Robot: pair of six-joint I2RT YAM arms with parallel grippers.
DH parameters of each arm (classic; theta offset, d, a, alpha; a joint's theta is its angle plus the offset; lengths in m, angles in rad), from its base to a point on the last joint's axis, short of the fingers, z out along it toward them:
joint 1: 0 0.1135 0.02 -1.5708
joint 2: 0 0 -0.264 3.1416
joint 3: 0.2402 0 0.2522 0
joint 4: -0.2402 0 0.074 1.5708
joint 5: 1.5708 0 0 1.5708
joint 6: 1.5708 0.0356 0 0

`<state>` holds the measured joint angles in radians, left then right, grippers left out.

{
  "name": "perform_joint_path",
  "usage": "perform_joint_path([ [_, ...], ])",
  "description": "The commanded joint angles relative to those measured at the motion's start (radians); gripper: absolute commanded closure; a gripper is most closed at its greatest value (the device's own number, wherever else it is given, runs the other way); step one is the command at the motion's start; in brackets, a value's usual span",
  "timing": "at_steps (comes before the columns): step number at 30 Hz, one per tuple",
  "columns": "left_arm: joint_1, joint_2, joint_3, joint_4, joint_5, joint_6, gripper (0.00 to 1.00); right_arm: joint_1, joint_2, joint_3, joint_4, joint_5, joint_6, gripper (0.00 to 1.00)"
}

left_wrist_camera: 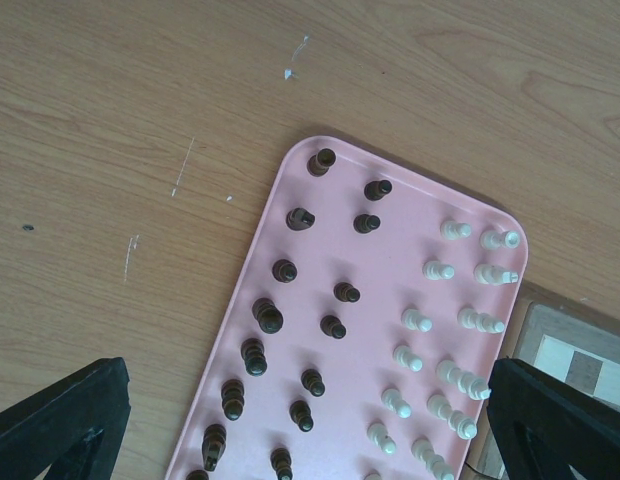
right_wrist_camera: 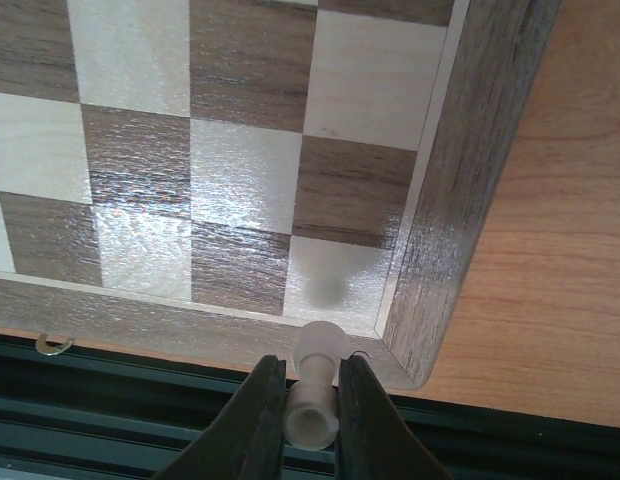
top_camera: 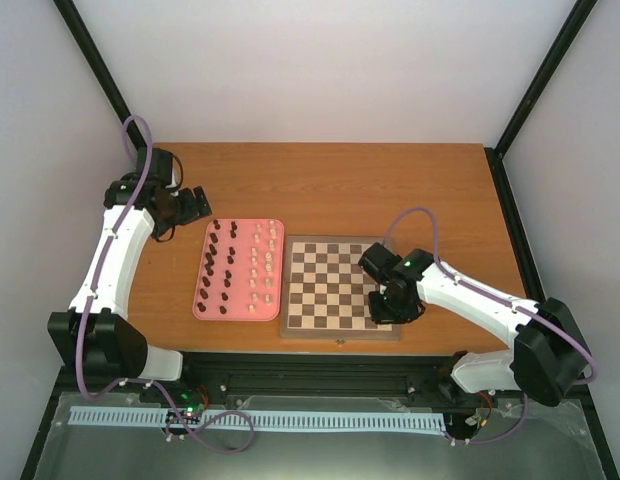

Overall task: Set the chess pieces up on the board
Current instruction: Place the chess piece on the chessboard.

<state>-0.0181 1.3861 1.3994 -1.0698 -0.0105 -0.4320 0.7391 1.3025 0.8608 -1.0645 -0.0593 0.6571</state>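
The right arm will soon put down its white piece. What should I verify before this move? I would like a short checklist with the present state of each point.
1. Right jaws shut on the white piece: ok.
2. Near right corner square of the board is free: ok.
3. White piece exactly above that square: cannot tell.
4. Kind of piece suits a corner: cannot tell.
5. Left jaws away from the board, open by the pink tray: ok.

The board point(top_camera: 330, 286) looks open; the packed pink tray point(top_camera: 240, 221) flanks it.
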Motion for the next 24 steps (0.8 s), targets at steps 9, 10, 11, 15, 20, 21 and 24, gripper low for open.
perform_joint_path([
  [9, -0.003, 0.003, 0.027, 0.013, 0.003, 0.019, 0.0, -0.021, 0.028, -0.029, 0.037, 0.034, 0.02, 0.93],
  [10, -0.003, 0.006, 0.028, 0.013, 0.004, 0.019, 0.0, -0.022, 0.031, -0.03, 0.04, 0.034, 0.019, 0.93],
  [11, -0.003, 0.007, 0.029, 0.013, 0.003, 0.019, 0.0, -0.023, 0.035, -0.03, 0.046, 0.032, 0.018, 0.93],
  [15, -0.003, 0.014, 0.029, 0.014, 0.005, 0.019, 0.0, -0.025, 0.045, -0.039, 0.063, 0.031, 0.019, 0.92],
  [20, -0.002, 0.021, 0.03, 0.015, 0.005, 0.02, 0.0, -0.03, 0.052, -0.051, 0.077, 0.026, 0.016, 0.91],
  [21, -0.003, 0.023, 0.03, 0.016, 0.004, 0.021, 0.0, -0.03, 0.051, -0.05, 0.076, 0.026, 0.016, 0.91],
  [24, -0.003, 0.028, 0.031, 0.019, 0.005, 0.019, 0.0, -0.033, 0.057, -0.05, 0.08, 0.023, 0.01, 0.89],
])
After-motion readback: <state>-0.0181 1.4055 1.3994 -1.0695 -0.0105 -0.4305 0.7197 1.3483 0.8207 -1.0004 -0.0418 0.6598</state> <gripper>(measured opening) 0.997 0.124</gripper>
